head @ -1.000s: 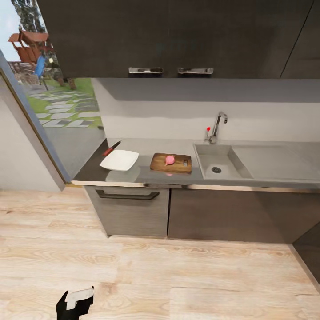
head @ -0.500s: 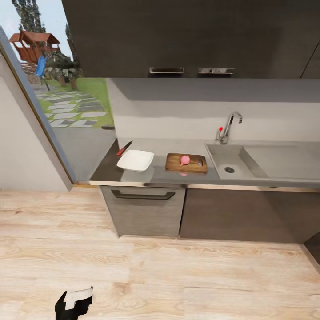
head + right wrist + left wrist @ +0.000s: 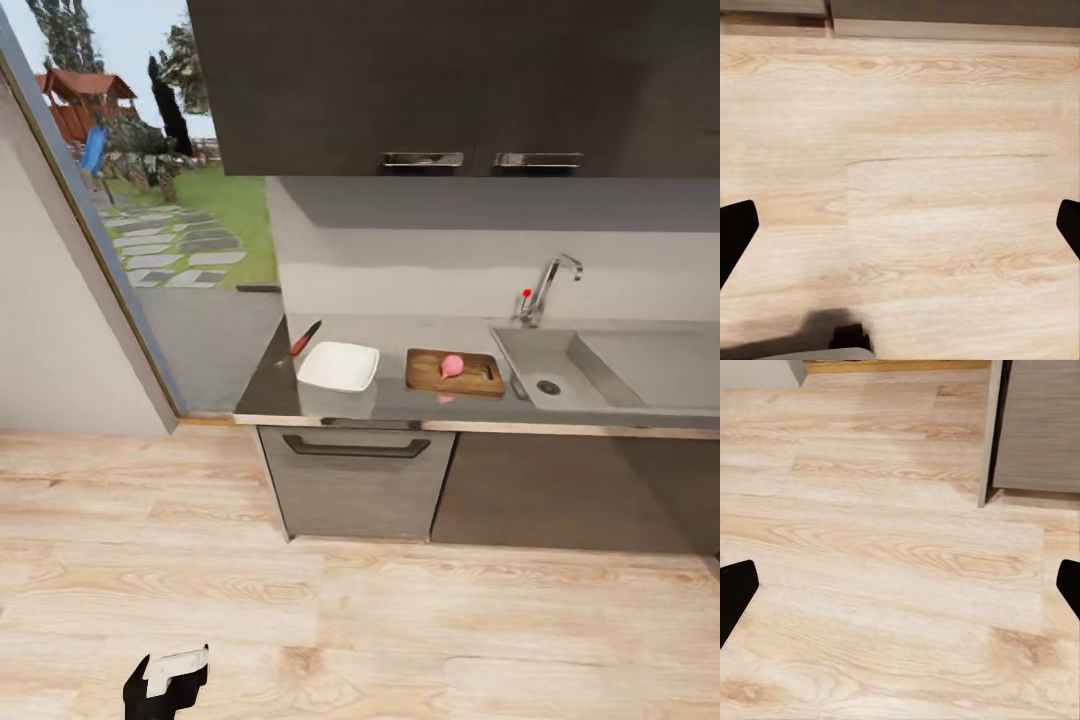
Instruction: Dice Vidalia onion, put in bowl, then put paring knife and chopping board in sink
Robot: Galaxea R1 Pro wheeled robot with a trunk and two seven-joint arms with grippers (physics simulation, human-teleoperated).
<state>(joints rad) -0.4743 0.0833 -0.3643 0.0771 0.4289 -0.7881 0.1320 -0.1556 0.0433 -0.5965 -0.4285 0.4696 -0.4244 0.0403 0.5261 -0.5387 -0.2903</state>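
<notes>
Your left gripper [image 3: 900, 585] hangs low over the plank floor [image 3: 870, 547], its dark fingertips wide apart at either edge of the wrist view and nothing between them; your right gripper [image 3: 900, 225] is spread the same way, empty, above bare boards. Everything the job needs lies well ahead of and above both claws, up on the countertop [image 3: 330, 400]. There a pink, still-whole onion [image 3: 452, 365] sits on the chopping board [image 3: 430, 372], already out of the sink [image 3: 560, 375], which lies just beyond the board on the far side from your left claw. The white bowl [image 3: 338, 366] stands beside the board on the nearer side, and the red-handled paring knife [image 3: 304, 339] lies just past the bowl's back corner, close to the counter's end.

The knife is the risk: a careless sweep toward it could likely knock it off that end or shove the bowl. The round onion, too, could roll off the board if the counter is bumped on your approach.
</notes>
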